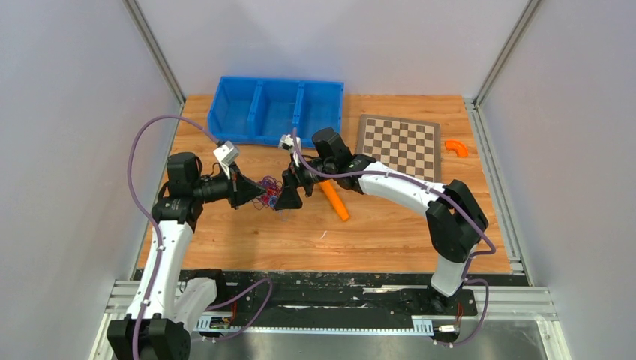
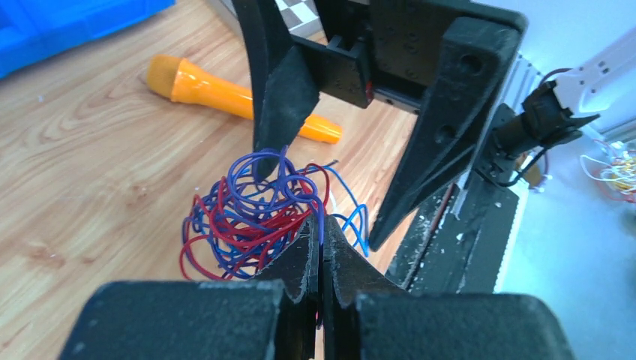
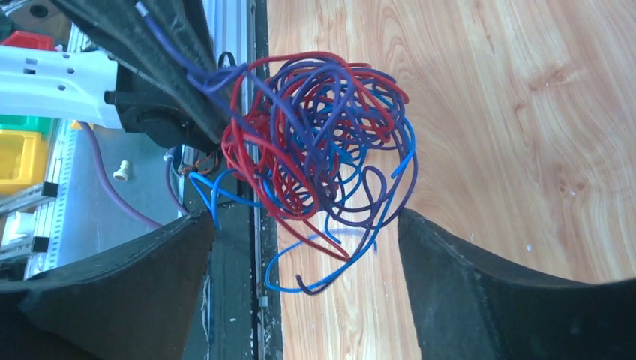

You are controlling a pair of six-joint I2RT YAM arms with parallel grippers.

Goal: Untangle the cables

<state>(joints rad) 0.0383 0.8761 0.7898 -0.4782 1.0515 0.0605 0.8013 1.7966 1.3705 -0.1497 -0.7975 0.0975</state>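
Pinched together at the near edge of its wrist view, the left tool (image 2: 321, 251) is clamped on a few strands of the cables (image 2: 255, 210), a loose red, blue and purple ball over the left-middle of the counter (image 2: 82, 172). Opposite, the right tool (image 3: 302, 221) stands wide apart around the ball, gripping nothing. These strands look light, limp and springy; a free outer blue loop seems the best hold.

Blue bin (image 1: 281, 81), chessboard (image 1: 398, 145), orange toy microphone on table (image 1: 375, 232).
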